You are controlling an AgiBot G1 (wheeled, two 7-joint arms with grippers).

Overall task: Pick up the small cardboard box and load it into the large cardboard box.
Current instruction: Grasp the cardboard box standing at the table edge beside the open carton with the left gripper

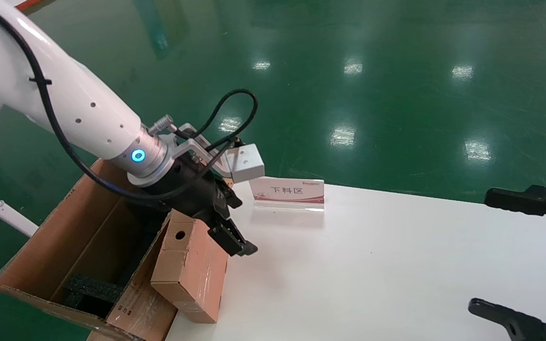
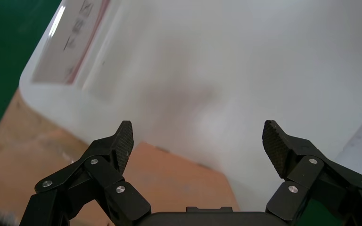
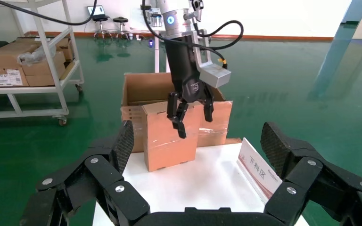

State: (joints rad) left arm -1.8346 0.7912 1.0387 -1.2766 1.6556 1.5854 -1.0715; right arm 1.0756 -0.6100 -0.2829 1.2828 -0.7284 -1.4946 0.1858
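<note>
The small cardboard box (image 1: 187, 265) (image 3: 167, 136) stands on its narrow side at the white table's left edge, its round hole facing up and its far face against the large cardboard box (image 1: 88, 227) (image 3: 141, 89). The large box stands off the table's left side with flaps up and black foam (image 1: 93, 289) inside. My left gripper (image 1: 237, 239) (image 2: 199, 141) (image 3: 193, 120) hangs open on the table side of the small box's top, holding nothing; the box (image 2: 179, 174) shows low between its fingers. My right gripper (image 1: 481, 251) (image 3: 198, 141) stays open at the table's right edge.
A red-and-white sign (image 1: 287, 193) (image 3: 259, 169) stands near the back edge of the table (image 1: 396, 265). A white rack with cartons (image 3: 19, 61) stands on the green floor beyond the large box.
</note>
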